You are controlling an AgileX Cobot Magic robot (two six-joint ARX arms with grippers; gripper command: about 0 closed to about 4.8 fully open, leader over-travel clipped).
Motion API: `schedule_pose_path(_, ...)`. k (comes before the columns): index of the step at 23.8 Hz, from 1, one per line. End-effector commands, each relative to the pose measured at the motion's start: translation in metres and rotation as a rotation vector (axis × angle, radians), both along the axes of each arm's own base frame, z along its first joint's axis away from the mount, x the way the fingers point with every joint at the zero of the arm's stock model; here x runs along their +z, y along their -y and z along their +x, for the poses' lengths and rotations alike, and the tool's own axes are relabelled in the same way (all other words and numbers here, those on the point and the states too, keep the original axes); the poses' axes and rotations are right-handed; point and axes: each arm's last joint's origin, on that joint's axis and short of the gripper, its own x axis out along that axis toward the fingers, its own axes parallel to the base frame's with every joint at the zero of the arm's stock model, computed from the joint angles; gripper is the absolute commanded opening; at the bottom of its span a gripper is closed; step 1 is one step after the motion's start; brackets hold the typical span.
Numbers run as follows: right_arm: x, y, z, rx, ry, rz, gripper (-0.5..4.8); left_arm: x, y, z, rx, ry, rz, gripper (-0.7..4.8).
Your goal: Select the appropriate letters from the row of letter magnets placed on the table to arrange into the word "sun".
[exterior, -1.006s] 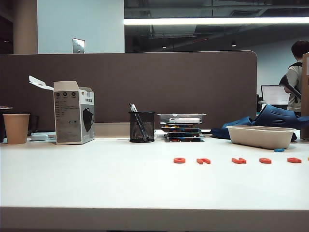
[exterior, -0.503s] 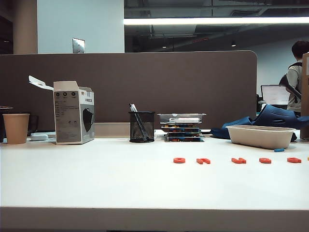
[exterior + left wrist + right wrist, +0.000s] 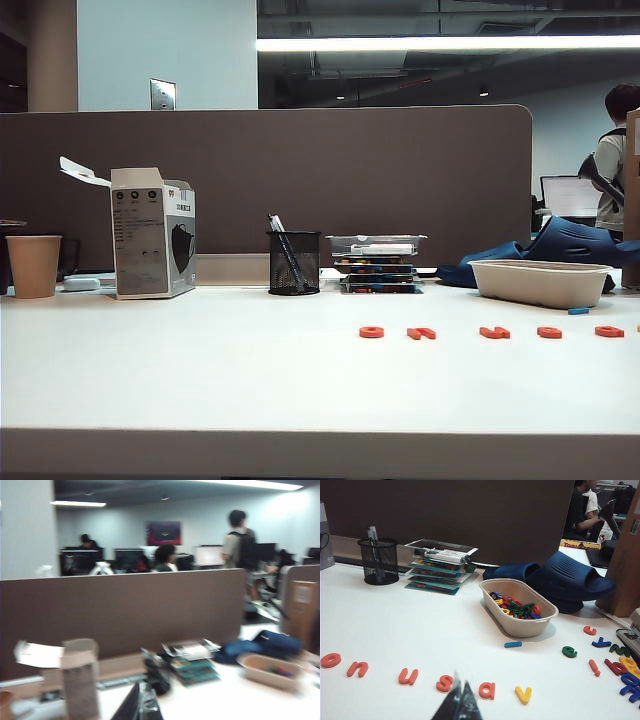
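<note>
So nothing has been picked yet: the row of letter magnets [image 3: 405,672] lies flat on the white worktop [image 3: 420,620], reading o, n, u, s, a, with a yellow v [image 3: 523,694] just beyond the a. The right gripper [image 3: 460,700] is held level well above the worktop, jaws pressed together, its tip well short of the s [image 3: 444,683]. The left gripper [image 3: 140,705] shows only as a blurred dark tip in its wrist view, aimed toward the partition; its jaws cannot be read. The s probably goes first (it opens the word), so the right jaws must part before descending, straddle that thin piece squarely, and avoid nudging the u [image 3: 408,676] beside it.
</note>
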Motion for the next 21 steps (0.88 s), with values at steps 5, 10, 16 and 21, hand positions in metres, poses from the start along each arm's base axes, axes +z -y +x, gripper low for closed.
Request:
schedule_pose_path(5, 0.000, 0.000, 0.000, 0.000, 0.019, 0.002, -0.05, 0.086, 0.007, 0.004, -0.272, -0.308, 0.034, -0.06)
schedule_pose_path(10, 0.000, 0.000, 0.000, 0.000, 0.018, 0.002, -0.05, 0.140, 0.012, 0.028, -0.350, -0.482, -0.018, -0.06)
schedule_pose_path(16, 0.000, 0.000, 0.000, -0.009, 0.018, 0.003, -0.05, 0.163, 0.037, 0.048, -0.423, -0.658, -0.088, -0.06)
schedule_pose_path(21, 0.000, 0.000, 0.000, -0.012, 0.018, 0.003, -0.06, 0.168, 0.071, 0.057, -0.416, -0.764, -0.047, -0.05)
